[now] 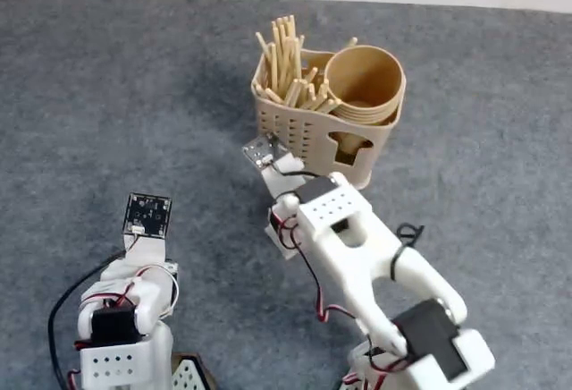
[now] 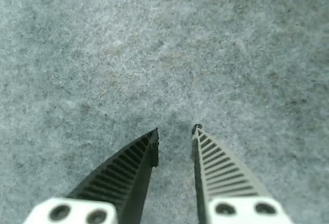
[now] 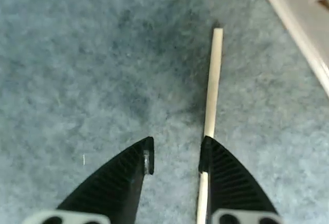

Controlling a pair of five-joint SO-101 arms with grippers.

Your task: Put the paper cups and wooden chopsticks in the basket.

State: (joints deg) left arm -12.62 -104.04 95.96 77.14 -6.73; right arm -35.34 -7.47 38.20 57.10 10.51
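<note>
A chopstick (image 3: 213,80) lies under one finger of the right gripper (image 3: 177,144), pointing ahead; the basket (image 1: 304,131) stands just beyond.

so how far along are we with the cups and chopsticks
Mostly done: stacked paper cups and a bunch of chopsticks stand in the basket. In hand: the right gripper, fingers open, sits over one loose chopstick on the carpet, not gripped. Left: grip it and drop it in.
</note>
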